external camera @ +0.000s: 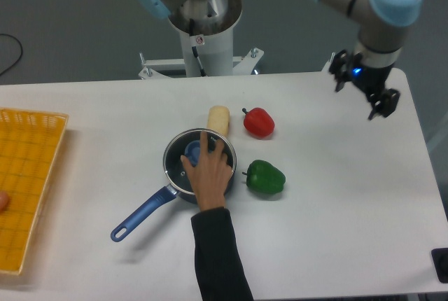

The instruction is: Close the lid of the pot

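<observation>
A red pepper (258,122) and a green pepper (266,177) are seen near each other on the white table (336,196), with a pale yellow cylinder (218,118) (possibly corn) left of the red one. A yellow basket (26,175) is set at the left edge.

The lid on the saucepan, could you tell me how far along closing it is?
Done: the lid appears to lie flat on the pot, covering it. In hand: nothing for the gripper, which hangs far away at the table's right end; a person's hand rests on the lid. Left: seemingly nothing.
</observation>
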Controlling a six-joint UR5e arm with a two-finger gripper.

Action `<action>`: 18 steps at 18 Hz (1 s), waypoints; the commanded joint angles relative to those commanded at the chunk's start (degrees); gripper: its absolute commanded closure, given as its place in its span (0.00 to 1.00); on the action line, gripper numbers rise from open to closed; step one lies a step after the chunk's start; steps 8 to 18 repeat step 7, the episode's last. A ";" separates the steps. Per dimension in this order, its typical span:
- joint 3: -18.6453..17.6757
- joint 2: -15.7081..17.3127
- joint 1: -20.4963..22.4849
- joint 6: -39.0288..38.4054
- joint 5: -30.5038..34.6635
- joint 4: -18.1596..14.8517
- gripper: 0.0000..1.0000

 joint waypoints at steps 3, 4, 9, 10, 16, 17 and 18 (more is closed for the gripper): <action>-0.26 0.09 2.12 2.13 -0.26 -0.09 0.00; -0.26 0.18 2.12 2.14 -0.26 -0.09 0.00; -1.40 0.26 2.12 2.05 -0.43 0.09 0.00; -1.40 0.26 2.12 2.05 -0.43 0.09 0.00; -1.40 0.26 2.12 2.05 -0.43 0.09 0.00; -1.40 0.26 2.12 2.05 -0.43 0.09 0.00; -1.40 0.26 2.12 2.05 -0.43 0.09 0.00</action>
